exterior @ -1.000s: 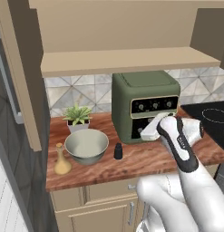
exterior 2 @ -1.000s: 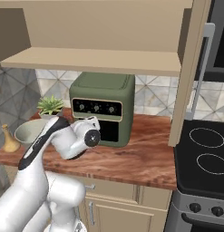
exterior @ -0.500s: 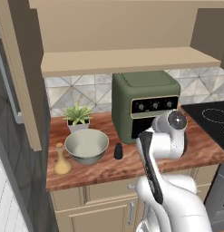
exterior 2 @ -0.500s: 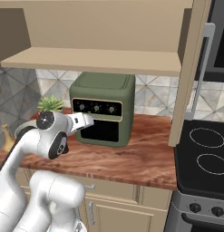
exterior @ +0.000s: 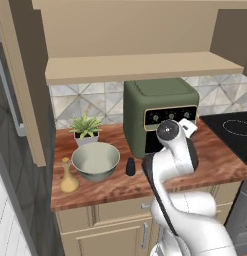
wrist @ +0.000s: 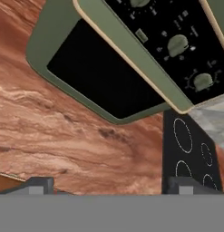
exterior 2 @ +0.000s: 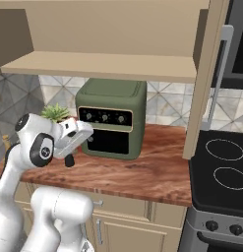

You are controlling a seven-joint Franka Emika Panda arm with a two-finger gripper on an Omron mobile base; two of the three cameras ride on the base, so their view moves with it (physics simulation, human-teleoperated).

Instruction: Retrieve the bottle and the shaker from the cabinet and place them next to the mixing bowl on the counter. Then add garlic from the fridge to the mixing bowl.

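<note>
A reddish wood-grain counter point(exterior 2: 142, 172) runs along a grey geometric-tile backsplash point(exterior: 85, 100), with beige cabinets point(exterior: 100, 230) below and an open beige shelf point(exterior: 140, 67) above. A green air-fryer oven point(exterior: 157, 112) stands at the counter's back edge; a black cooktop point(exterior 2: 221, 167) adjoins its right end.

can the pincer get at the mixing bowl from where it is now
Probably yes. The open, empty pincer hangs before the air fryer, while the mixing bowl sits to the left on the counter, only the small dark shaker between.
</note>
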